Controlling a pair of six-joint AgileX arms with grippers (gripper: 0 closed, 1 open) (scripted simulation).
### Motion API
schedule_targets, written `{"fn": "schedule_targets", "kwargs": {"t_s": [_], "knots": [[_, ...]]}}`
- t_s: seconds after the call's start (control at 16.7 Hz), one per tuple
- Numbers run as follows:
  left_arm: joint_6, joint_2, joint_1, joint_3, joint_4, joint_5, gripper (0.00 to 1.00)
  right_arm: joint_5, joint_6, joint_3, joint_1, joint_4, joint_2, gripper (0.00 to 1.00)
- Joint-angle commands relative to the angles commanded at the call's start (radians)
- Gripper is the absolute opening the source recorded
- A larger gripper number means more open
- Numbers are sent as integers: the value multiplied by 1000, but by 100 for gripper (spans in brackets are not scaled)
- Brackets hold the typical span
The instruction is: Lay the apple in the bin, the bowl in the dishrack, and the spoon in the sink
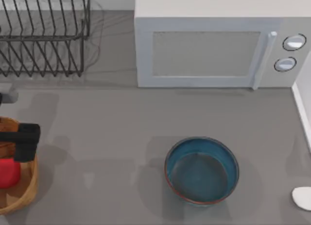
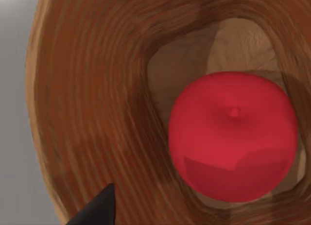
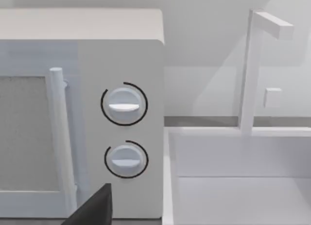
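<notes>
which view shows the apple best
The left wrist view: the apple sits large and whole inside the bin, stem dimple visible. The top view catches just a red part of it at the table's left edge, partly under the left gripper. The right wrist view faces the microwave and sink.

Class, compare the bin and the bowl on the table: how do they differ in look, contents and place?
The bin is tan-orange and wood-grained; the bowl is glazed teal-blue with a thin reddish-brown rim. The bin holds the apple; the bowl holds nothing. The bin sits at the table's left edge under the left gripper; the bowl stands near the middle, toward the right. Both are round, open-topped and upright.
</notes>
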Motion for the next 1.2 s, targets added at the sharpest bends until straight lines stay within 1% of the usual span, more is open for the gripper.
{"fn": "schedule_targets", "kwargs": {"t_s": [0.18, 0.42, 0.66, 1.02, 1.2], "knots": [[4, -114, 7, -70, 84, 8, 100, 0, 0, 0, 0, 0, 0, 100], [13, -352, 22, -224, 250, 22, 100, 0, 0, 0, 0, 0, 0, 100], [29, -634, 40, -428, 456, 37, 100, 0, 0, 0, 0, 0, 0, 100], [53, -1137, 68, -743, 785, 65, 100, 0, 0, 0, 0, 0, 0, 100], [59, -1309, 80, -859, 919, 76, 100, 0, 0, 0, 0, 0, 0, 100]]}}
